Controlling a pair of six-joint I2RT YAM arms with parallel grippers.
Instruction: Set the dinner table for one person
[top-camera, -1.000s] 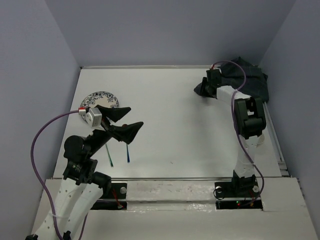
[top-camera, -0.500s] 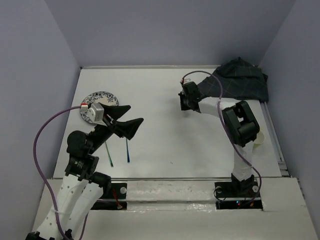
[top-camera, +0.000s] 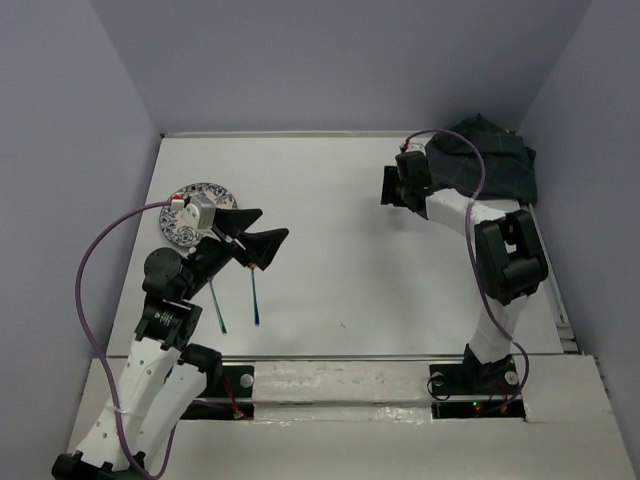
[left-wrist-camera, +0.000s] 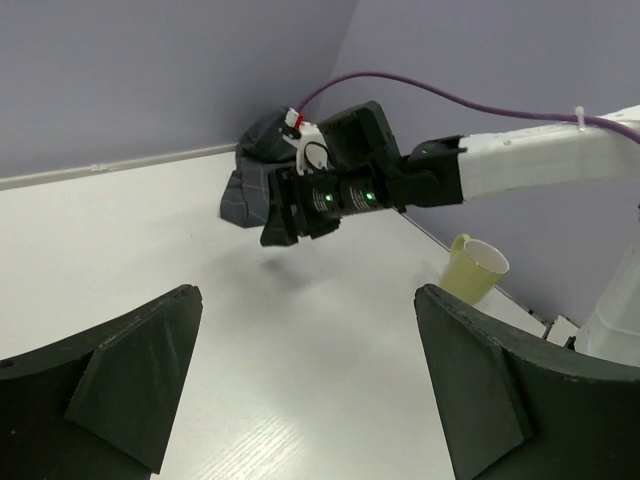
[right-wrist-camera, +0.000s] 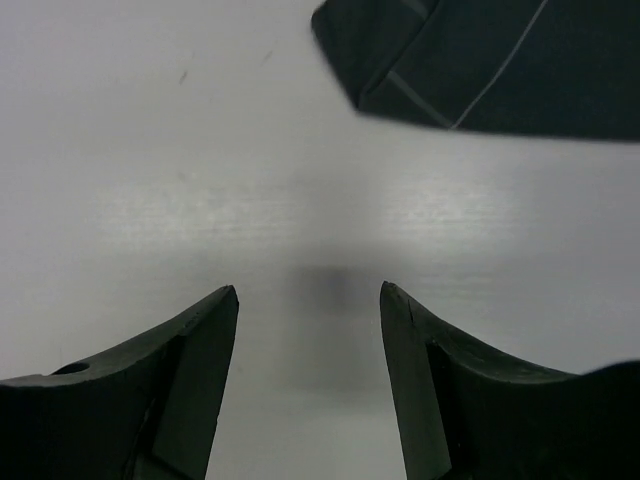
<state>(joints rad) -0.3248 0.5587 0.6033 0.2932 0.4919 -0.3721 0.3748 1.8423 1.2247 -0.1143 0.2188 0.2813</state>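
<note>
— At the far left of the dinner table, what sits there?
— A patterned plate, close to the left wall. Nearer us, a green utensil and a blue utensil lie side by side, apart.
— And the left gripper?
— It hangs above them, jaws spread wide and holding nothing.
— The room?
— The flat white tabletop fills the floor of the view, with lilac-grey walls on the left, far and right sides.
— Further right?
— The right gripper hovers over the far part, jaws parted and empty. A dark plaid cloth is bunched in the far right corner. A yellow cup stands by the right edge.
</note>
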